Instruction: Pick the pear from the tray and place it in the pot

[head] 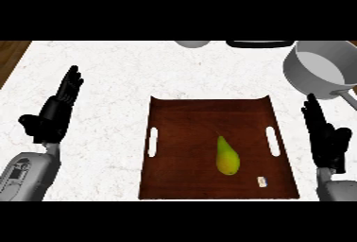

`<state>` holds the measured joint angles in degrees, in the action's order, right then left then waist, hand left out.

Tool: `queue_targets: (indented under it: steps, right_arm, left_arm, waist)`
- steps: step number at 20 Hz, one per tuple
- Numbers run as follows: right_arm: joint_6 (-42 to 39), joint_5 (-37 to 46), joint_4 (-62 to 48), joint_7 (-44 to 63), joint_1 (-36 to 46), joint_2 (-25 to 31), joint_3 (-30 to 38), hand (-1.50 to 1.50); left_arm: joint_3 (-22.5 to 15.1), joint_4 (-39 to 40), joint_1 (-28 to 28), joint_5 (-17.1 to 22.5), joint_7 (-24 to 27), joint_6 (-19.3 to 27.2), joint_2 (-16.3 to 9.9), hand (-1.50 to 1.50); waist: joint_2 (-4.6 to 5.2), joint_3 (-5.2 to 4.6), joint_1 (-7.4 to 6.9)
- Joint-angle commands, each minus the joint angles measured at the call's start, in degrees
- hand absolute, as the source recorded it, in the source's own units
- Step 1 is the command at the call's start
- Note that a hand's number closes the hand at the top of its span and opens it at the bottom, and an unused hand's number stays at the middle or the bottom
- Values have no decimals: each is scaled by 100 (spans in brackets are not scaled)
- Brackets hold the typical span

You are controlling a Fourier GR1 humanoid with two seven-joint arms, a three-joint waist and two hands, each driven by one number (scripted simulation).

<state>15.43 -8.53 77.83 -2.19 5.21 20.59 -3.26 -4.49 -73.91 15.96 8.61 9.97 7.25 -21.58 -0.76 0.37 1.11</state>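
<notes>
Plainly the grasp has not begun, so the step in hand is the reach for the pear. At the far left of the white marbled counter the left hand stands open, its fingers straight and close together, pointing away from the robot, the thumb out to the side; it rests well apart from the tray and holds nothing. Next comes the dark wooden tray, with a slot handle in each side. The pear lies on it, right of the middle and toward the near edge, narrow end pointing away. A small pale thing sits near the tray's near right corner; what it is I cannot make out. Just beside the tray's right edge the right hand is likewise open, fingers straight and together, empty. It is the nearer to both pear and pot, so it should probably take the job: come over the fat lower half and close across the width, not along the taper. The grey pot waits at the far right, open mouth up, handle toward the right hand.
</notes>
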Motion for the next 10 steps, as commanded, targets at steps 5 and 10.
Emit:
queue_targets:
  steps: [5,10]
  right_arm:
    - [-652,-499,1706,-1854,-8,424,749,150]
    - [1137,695,1619,-1534,-1487,-17,834,-150]
  left_arm:
    - [164,-424,-485,203,47,464,518,0]
    - [-322,-1053,-1234,88,117,693,1091,0]
  waist:
    - [-70,-28,5]
    - [25,-36,-36]
